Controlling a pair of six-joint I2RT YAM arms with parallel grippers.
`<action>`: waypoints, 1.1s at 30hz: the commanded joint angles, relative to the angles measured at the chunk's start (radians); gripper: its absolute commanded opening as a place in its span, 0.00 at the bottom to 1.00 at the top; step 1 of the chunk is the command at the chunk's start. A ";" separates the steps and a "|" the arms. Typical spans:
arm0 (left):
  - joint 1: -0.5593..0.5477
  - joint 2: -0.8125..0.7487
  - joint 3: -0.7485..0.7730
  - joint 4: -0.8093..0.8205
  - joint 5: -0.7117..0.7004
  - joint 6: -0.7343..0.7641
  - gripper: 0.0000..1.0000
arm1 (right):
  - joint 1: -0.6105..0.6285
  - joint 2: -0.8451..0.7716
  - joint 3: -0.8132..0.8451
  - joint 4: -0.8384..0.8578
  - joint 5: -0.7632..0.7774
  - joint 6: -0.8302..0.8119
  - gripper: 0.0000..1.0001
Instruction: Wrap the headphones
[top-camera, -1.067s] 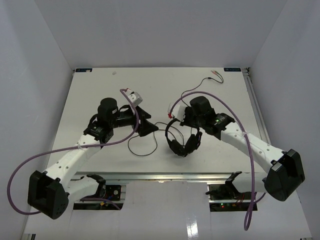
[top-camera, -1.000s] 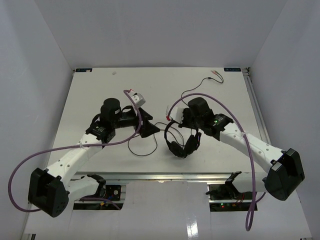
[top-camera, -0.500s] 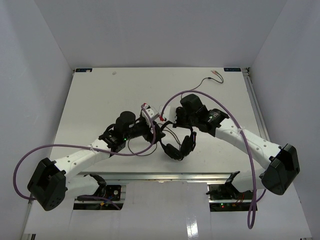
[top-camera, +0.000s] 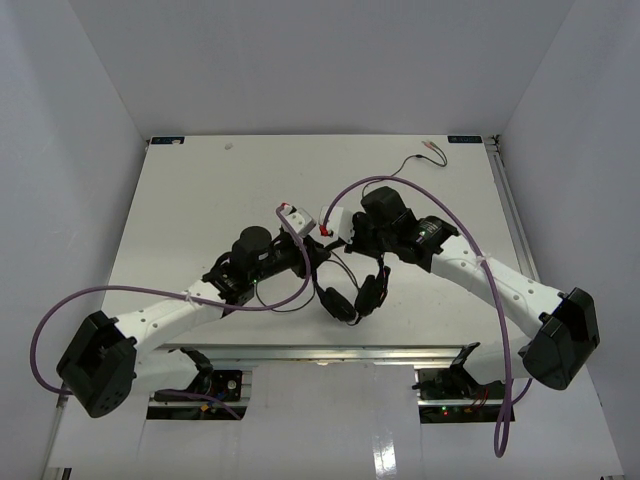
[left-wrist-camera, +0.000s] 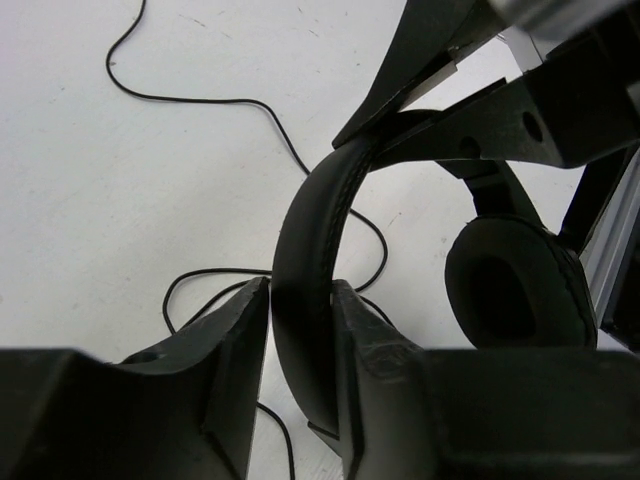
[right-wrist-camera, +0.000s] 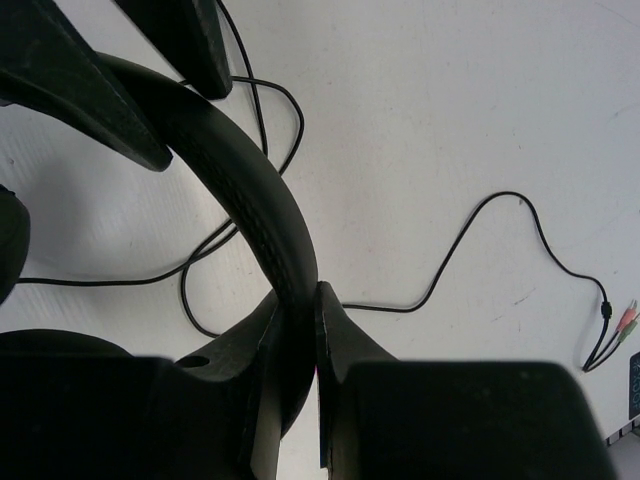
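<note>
- A robotics lab test cell, not a home or shop
- A bare white desk (top-camera: 200, 200) is boxed in on three sides by plain pale walls (top-camera: 70, 150), like a purpose-built recording enclosure
- Two white-and-black robot arms, left arm (top-camera: 160, 315) and right arm (top-camera: 500, 285), are mounted on a metal rail (top-camera: 320, 350) along the near edge of the desk
- Thick purple cables (top-camera: 40, 340) loop loosely off the arms
- Exposed electronics with small lit indicators (top-camera: 450, 410) sit below the rail
</note>
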 joint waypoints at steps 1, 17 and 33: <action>-0.005 0.039 0.036 0.023 0.002 -0.014 0.38 | 0.008 -0.008 0.061 0.011 -0.058 0.052 0.08; -0.023 0.094 0.027 0.003 -0.018 -0.031 0.43 | 0.006 -0.002 0.091 -0.001 -0.096 0.104 0.08; -0.025 0.096 -0.013 -0.017 -0.058 -0.084 0.00 | -0.027 0.059 0.076 0.058 -0.117 0.162 0.32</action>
